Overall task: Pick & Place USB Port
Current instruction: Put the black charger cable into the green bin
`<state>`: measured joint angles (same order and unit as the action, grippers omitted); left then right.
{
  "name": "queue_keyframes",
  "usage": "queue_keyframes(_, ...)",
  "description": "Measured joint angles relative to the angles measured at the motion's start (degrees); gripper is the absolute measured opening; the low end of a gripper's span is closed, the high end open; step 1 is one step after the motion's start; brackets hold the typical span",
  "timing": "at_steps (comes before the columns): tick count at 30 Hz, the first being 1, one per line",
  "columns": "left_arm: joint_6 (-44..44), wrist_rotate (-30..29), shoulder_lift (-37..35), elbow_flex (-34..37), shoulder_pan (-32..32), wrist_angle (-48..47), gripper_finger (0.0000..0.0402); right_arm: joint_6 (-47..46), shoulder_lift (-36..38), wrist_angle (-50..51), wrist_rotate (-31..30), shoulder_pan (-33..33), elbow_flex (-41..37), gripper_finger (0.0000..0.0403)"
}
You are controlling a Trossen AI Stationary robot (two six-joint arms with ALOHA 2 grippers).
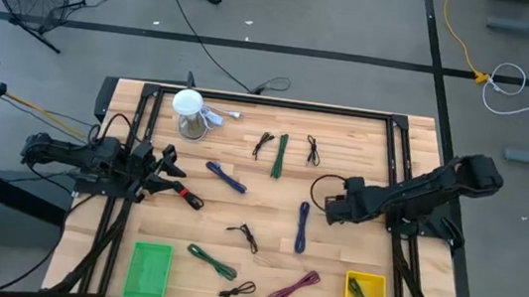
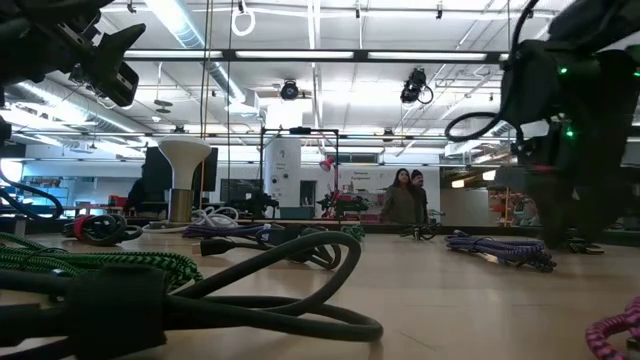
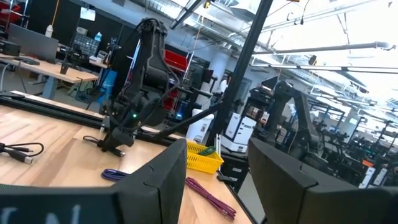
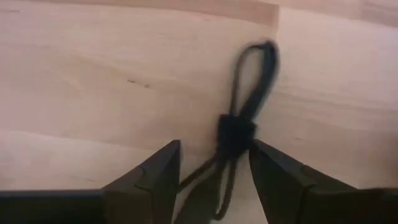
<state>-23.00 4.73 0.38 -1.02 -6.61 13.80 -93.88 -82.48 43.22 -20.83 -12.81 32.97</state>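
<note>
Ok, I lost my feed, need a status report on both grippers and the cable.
Right gripper open, low over the table, straddling a bundled black cable, not gripped. Left gripper open, waiting at left edge. Nothing blocking.

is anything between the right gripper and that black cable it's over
Nothing visible. The right gripper is open, one finger on each side of the black cable, with bare table around it. The left gripper waits at the table's left side.
</note>
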Motion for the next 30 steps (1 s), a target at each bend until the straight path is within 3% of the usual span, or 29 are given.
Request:
queue_keyframes(7,0.1,-0.1,0.0,0.0,0.0,0.0,0.0177,-0.2,0.1,-2.1,0.1,0.2,-1.6,0.0176)
queue_keyframes(10,0.1,-0.1,0.0,0.0,0.0,-0.1,0.0177,0.3,0.1,-2.4,0.4,0.2,-1.6,0.0131)
queue_keyframes(14,0.1,-0.2,0.0,0.0,0.0,-0.5,0.0177,3.1,0.0,-2.6,0.3,0.3,-1.7,0.0025)
queue_keyframes(18,0.3,-0.4,0.0,0.0,0.0,-1.0,0.0177,9.7,0.1,-4.4,-0.6,-0.3,-0.3,0.0011)
queue_keyframes(27,0.2,-5.2,2.4,0.0,0.0,-0.6,0.0177,37.6,0.8,-13.3,-8.6,-2.8,22.9,0.0004)
queue_keyframes(30,0.0,-5.1,5.9,0.1,-0.6,5.8,0.0177,48.5,0.3,-20.3,-10.1,-4.8,29.2,0.0004)
